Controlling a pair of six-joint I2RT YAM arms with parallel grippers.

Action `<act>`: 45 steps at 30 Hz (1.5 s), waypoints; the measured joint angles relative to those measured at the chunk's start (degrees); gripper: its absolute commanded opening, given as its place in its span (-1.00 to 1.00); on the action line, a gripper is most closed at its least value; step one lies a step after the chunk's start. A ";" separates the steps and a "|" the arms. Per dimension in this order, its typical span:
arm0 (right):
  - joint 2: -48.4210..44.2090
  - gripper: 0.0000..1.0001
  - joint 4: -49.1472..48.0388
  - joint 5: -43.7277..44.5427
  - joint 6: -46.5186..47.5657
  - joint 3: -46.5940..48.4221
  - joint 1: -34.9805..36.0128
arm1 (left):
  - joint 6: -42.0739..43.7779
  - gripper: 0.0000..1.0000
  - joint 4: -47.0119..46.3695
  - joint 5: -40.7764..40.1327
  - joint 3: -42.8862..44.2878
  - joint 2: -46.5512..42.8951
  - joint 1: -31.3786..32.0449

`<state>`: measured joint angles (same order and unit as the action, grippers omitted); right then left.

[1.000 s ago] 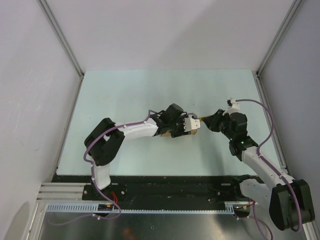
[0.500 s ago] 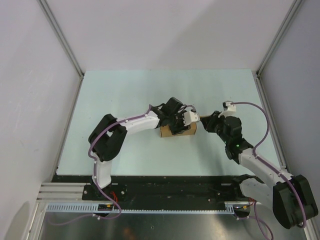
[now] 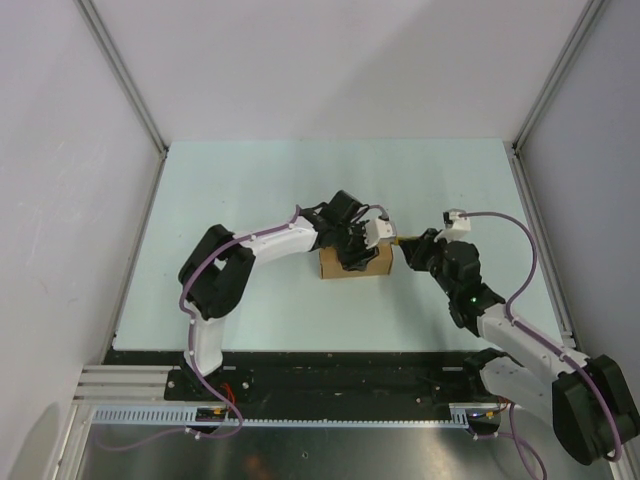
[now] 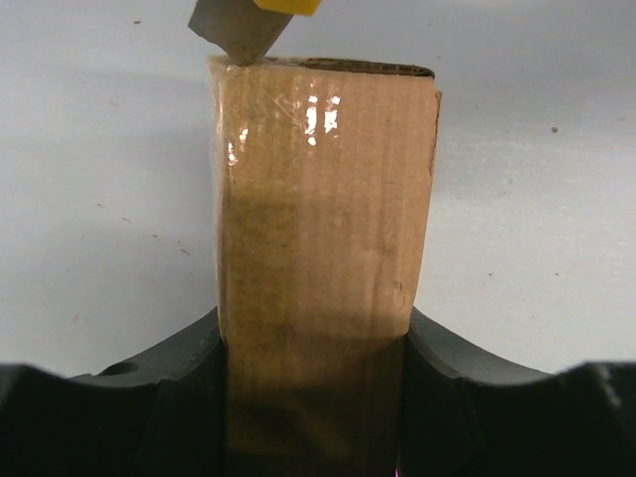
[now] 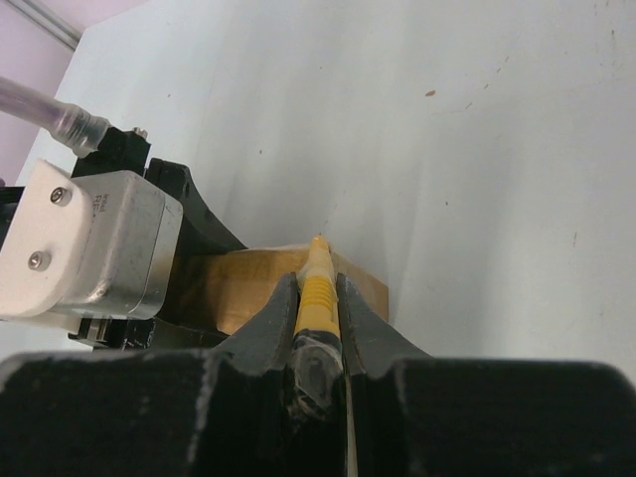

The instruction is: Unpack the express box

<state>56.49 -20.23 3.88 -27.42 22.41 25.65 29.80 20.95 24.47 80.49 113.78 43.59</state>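
The express box stands on edge in the middle of the table, clenched between the left gripper's jaws. At its far end the utility knife, grasped by the right gripper, seemingly touches the taped corner. Slitting the tape is the step in hand; next comes a steady draw along the seam.

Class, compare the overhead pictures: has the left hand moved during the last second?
Yes. The left hand, shut on the box, has tilted slightly toward the far edge of the table, uncovering more of the box.

Left gripper holds express box, right gripper's knife beside it
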 measured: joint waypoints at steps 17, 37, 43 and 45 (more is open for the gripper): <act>-8.94 -1.00 9.64 0.63 -1.77 -1.79 0.90 | -0.33 -0.21 2.78 2.82 1.53 1.01 0.35; -8.81 -1.00 16.37 -4.79 -4.09 1.86 -4.79 | -1.51 -0.22 2.14 -2.95 0.98 0.33 2.93; -8.07 -1.00 14.86 -3.76 -4.09 2.60 -5.33 | -1.53 -0.23 2.14 -4.59 0.81 0.09 3.54; -8.07 -1.00 14.23 -3.32 -4.09 2.86 -5.55 | -1.51 -0.23 2.16 -4.79 0.81 0.09 3.63</act>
<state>48.42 -6.00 0.56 -31.51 25.28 20.10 28.29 23.11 19.68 81.30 113.86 47.22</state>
